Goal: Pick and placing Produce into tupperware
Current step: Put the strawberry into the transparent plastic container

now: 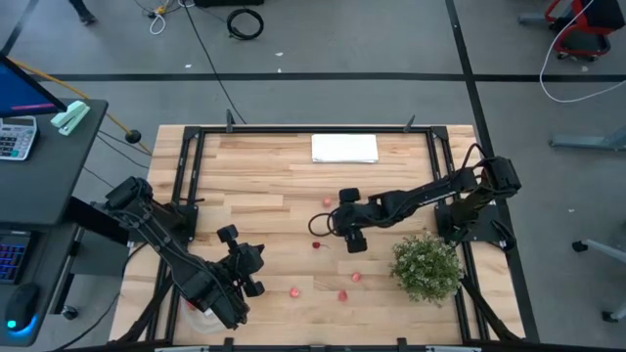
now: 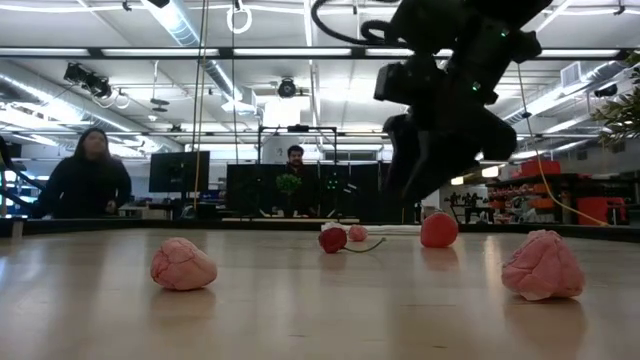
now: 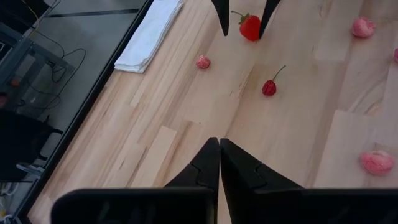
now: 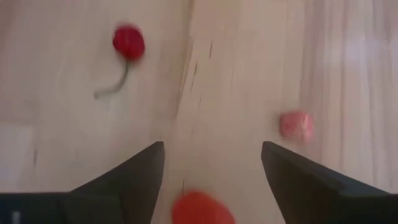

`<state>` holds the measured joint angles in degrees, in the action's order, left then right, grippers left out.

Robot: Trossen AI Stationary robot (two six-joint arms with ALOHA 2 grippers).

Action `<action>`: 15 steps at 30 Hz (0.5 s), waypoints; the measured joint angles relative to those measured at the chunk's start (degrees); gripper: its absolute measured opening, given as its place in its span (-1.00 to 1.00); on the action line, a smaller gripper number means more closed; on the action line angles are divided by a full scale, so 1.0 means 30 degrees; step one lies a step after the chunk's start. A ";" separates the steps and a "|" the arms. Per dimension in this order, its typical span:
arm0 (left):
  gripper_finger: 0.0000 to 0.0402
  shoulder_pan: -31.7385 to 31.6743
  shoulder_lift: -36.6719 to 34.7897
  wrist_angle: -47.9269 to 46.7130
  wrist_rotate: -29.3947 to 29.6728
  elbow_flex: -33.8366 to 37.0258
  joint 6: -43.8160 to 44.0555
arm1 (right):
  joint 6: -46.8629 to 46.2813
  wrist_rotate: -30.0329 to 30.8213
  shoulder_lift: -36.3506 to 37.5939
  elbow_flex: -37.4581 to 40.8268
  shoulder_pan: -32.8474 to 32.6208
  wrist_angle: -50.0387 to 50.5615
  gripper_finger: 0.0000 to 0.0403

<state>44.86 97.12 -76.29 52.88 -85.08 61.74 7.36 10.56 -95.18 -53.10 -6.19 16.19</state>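
My right gripper (image 1: pixel 354 242) is open, low over the table's middle. Its two fingers stand on either side of a small red strawberry (image 3: pixel 250 27), with a gap showing on each side. The same strawberry (image 4: pixel 202 210) lies between the fingers in the right wrist view. A cherry with a stem (image 1: pixel 318 244) lies just to its left. Three pink pieces (image 1: pixel 355 277) (image 1: pixel 293 290) (image 1: pixel 343 295) rest nearer the near edge. My left gripper (image 3: pixel 219 143) is shut and waits above the near left of the table. A pale round container (image 1: pixel 201 313) is mostly hidden under the left arm.
A bushy green plant (image 1: pixel 427 267) stands at the near right, close to the right arm. A folded white sheet (image 1: pixel 344 148) lies at the far edge. A black frame borders the table. People sit behind screens in the room beyond.
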 joint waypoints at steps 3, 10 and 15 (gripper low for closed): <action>-0.92 0.0000 0.0000 0.0007 0.0003 0.0000 -0.0296 | 0.0046 -0.0100 0.0000 0.0000 -0.0122 0.1760 0.43; -0.94 -0.0022 0.0000 0.0007 0.0001 0.0000 -0.0301 | 0.2966 0.1769 0.0000 0.0007 -0.0630 0.3884 0.46; -0.89 -0.0022 0.0000 0.0007 0.0001 0.0000 -0.0309 | 0.4024 0.1982 0.0000 0.0007 -0.0600 0.3528 0.46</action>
<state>44.80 97.12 -76.27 52.88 -85.08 60.82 19.43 16.51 -95.18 -53.08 -7.99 26.77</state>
